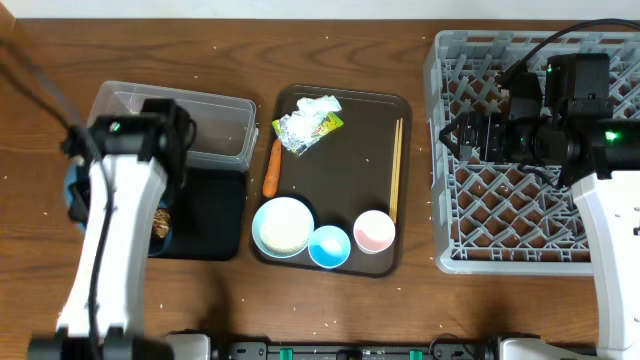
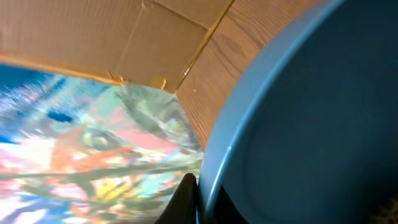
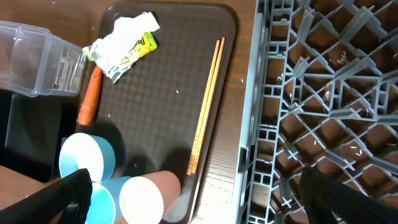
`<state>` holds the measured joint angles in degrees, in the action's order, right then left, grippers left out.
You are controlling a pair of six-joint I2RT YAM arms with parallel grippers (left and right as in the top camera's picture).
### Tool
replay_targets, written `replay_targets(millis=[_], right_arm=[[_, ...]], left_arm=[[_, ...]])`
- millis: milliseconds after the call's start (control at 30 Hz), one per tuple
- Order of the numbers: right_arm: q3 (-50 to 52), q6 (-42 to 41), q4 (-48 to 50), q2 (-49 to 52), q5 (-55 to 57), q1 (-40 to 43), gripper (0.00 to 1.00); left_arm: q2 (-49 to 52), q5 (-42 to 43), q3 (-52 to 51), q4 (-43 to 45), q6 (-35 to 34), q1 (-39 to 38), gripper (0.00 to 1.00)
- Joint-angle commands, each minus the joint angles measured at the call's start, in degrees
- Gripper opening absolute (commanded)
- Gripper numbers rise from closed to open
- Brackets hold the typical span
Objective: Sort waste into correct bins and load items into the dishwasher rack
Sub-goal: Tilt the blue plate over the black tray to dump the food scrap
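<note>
My left gripper point(image 2: 208, 202) is shut on the rim of the dark-blue plate point(image 2: 311, 124). In the overhead view this gripper point(image 1: 168, 195) is at the far left, and my arm hides most of the plate point(image 1: 72, 195). A brown food scrap point(image 1: 160, 222) lies on the plate. My right gripper point(image 3: 205, 205) is open and empty above the left edge of the grey rack point(image 1: 530, 230). The brown serving tray point(image 1: 350, 110) holds the wrapper point(image 1: 305, 122), carrot point(image 1: 272, 168), white bowl point(image 1: 283, 226), blue cup point(image 1: 329, 246), pink cup point(image 1: 374, 231) and chopsticks point(image 1: 397, 170).
The clear tub point(image 1: 200, 125) stands at the back left, with the black tray point(image 1: 215, 215) in front of it, beside the plate. Small white grains are scattered on the wooden table point(image 1: 330, 40). The rack fills the right side.
</note>
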<state>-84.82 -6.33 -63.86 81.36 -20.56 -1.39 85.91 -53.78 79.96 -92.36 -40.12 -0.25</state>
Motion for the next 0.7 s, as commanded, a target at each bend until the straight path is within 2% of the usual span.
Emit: replay_targets(millis=[0,167,300,533,667], right_arm=[[-1.3,-0.1,-0.2,-0.5,0.2,0.2,0.99],[-1.3,-0.1,-0.2,-0.5,0.2,0.2,0.99],[-1.3,-0.1,-0.3,-0.5,0.2,0.2,0.99],[-1.3,-0.1,0.0,-0.5,0.2,0.2,0.99],[-1.3,-0.1,-0.1,-0.5,0.2,0.2,0.99]], left_arm=[[3.6,-6.2,-0.2,-3.4,-2.0,-0.7,0.06],[8.9,-11.4,-0.2,-1.7,-2.2,-2.6,0.06],[8.7,-15.0,-0.2,-3.4,-4.7,-4.7,0.06],[6.4,-12.9,-0.2,-4.5,-5.6,-9.2,0.06],[6.4,-16.3,-0.2,-4.5,-5.6,-11.7,0.06]])
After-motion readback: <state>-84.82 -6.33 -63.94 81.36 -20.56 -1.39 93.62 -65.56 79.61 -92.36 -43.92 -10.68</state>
